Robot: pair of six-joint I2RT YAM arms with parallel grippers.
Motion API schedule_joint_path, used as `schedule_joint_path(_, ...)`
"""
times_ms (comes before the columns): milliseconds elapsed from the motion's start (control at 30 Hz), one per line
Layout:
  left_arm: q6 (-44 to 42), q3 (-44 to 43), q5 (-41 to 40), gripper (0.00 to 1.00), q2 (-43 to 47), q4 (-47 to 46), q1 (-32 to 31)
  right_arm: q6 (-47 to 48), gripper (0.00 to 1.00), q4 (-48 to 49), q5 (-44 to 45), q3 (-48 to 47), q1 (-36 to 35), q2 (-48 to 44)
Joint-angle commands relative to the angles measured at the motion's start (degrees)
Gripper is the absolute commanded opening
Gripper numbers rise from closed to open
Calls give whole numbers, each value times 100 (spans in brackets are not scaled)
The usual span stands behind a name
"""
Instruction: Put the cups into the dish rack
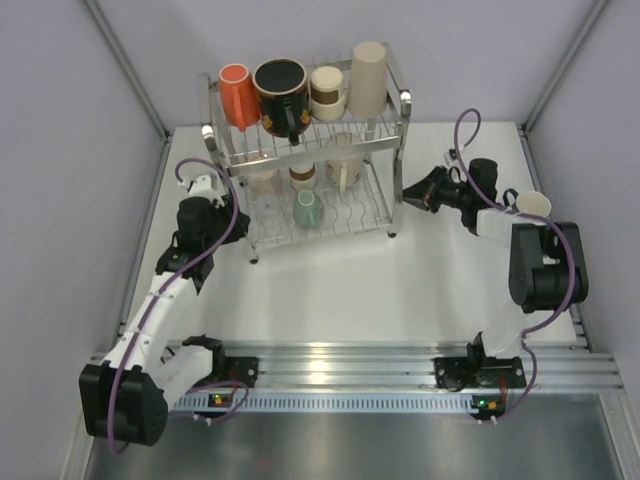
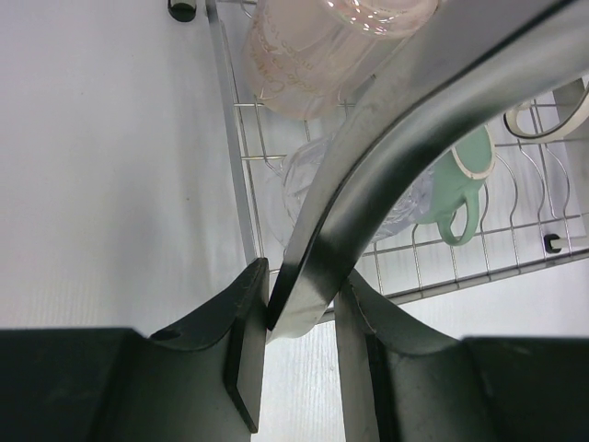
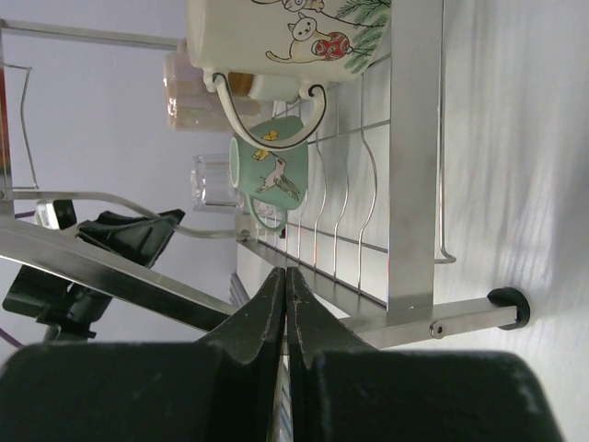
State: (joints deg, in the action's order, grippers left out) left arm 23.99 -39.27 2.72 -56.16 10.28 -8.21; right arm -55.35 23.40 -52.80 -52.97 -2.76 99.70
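The dish rack [image 1: 212, 135] stands at the back centre. Its top tier holds an orange cup [image 1: 237, 95], a black mug [image 1: 281, 92], a brown-cream paper cup [image 1: 327, 92] and a tall beige cup [image 1: 368, 78]. The lower tier holds a green mug [image 1: 307, 208], a pink cup [image 2: 322, 55], a clear cup [image 2: 308, 184] and a white picture mug [image 3: 285, 37]. My left gripper [image 1: 238, 222] is at the rack's left front corner, with a steel bar [image 2: 414, 120] of the rack between its jaws [image 2: 304, 285]. My right gripper [image 1: 405, 195] is shut at the rack's right side, its tips [image 3: 285, 273] at the front upright post.
A cream cup [image 1: 537, 204] stands on the table at the far right, behind my right arm. Grey walls with metal frame posts close in the table on both sides. The aluminium rail [image 1: 340, 365] with both arm bases runs along the near edge.
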Motion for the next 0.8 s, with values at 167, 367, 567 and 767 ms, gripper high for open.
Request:
schedule_joint_path(167, 721, 156, 1169, 0, -123, -606, -120, 428, 0, -168, -882, 524, -251, -916)
schedule_joint_path(367, 774, 279, 1248, 0, 70, -607, -251, 1158, 0, -1405, -443, 744, -260, -1698)
schedule_joint_path(567, 774, 358, 1371, 0, 70, -624, -348, 1264, 0, -1785, -109, 1043, -268, -2191)
schedule_joint_path(767, 835, 507, 1371, 0, 176, -677, -585, 1255, 0, -1953, 138, 1499, -321, -2507)
